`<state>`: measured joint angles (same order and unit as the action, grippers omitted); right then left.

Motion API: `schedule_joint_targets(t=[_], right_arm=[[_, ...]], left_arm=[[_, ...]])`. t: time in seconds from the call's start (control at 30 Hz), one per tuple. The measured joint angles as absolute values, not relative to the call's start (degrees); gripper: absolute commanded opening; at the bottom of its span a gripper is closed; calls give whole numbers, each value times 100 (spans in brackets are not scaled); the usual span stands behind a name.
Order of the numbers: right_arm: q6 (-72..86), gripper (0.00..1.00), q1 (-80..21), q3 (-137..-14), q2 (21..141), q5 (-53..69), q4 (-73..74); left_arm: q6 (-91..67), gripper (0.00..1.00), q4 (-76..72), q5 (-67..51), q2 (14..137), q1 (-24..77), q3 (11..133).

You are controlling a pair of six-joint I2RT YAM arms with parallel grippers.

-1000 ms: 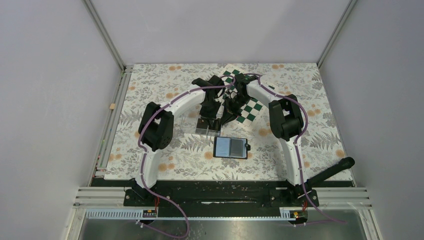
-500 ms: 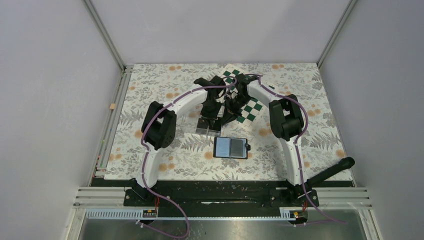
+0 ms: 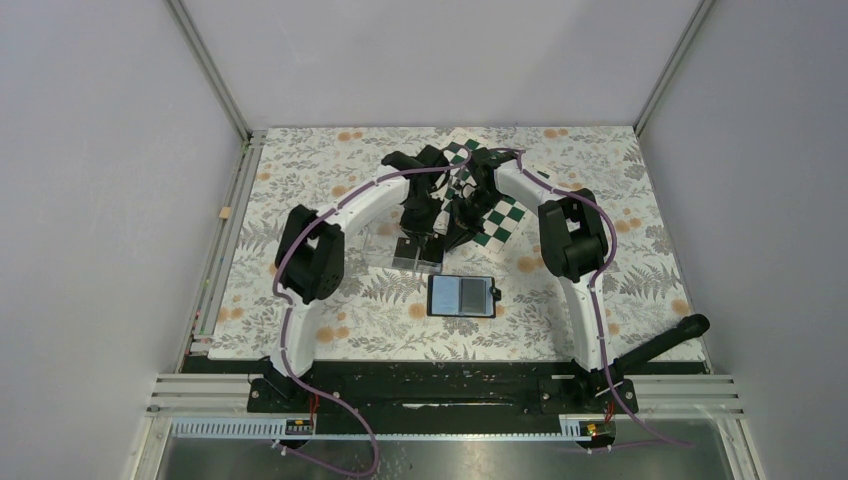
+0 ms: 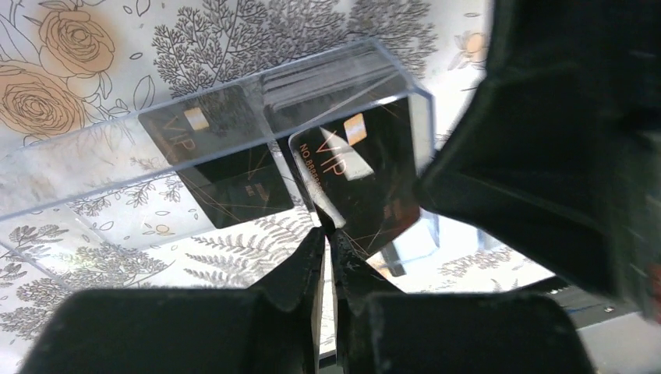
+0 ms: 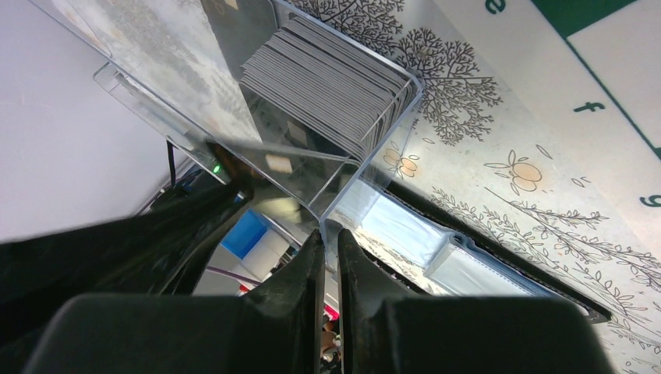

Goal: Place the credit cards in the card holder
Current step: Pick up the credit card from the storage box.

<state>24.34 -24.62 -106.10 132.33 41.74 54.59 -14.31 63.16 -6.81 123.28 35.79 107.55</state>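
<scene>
Left gripper [image 4: 327, 232] pinches a credit card [image 4: 366, 179], my right gripper [image 5: 329, 234] clamps the clear box [image 5: 366, 164]; floral surface [image 3: 330, 170], grey walls [image 3: 100, 200] around.

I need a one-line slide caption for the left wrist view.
Left end effector pinches one black VIP card at the clear box.

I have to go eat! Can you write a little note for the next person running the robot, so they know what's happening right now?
Left gripper: shut on the corner of one black credit card, at the clear box.
Right gripper: shut on the clear box's wall.
Stack of cards: in the box.
Card holder: lying open, nearer the arm bases than the box.
Done: one card gripped. Whether the holder has cards yet, cannot tell.
Left: carry this card to the holder, then the others.
</scene>
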Motion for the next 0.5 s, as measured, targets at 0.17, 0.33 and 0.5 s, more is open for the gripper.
schedule_joint_targets(t=[0.17, 0.33, 0.5], right_arm=[[2427, 7, -2462, -10610, 13231, 4171, 5457], [2425, 7, -2462, -10610, 13231, 4171, 5457], [2425, 7, -2462, -10610, 13231, 4171, 5457]], left_arm=[[-1594, 6, 6031, -1129, 11970, 3557, 10698], [-1793, 8, 5516, -1660, 11791, 3481, 10412], [-1894, 11, 5349, -1914, 11791, 3343, 10219]])
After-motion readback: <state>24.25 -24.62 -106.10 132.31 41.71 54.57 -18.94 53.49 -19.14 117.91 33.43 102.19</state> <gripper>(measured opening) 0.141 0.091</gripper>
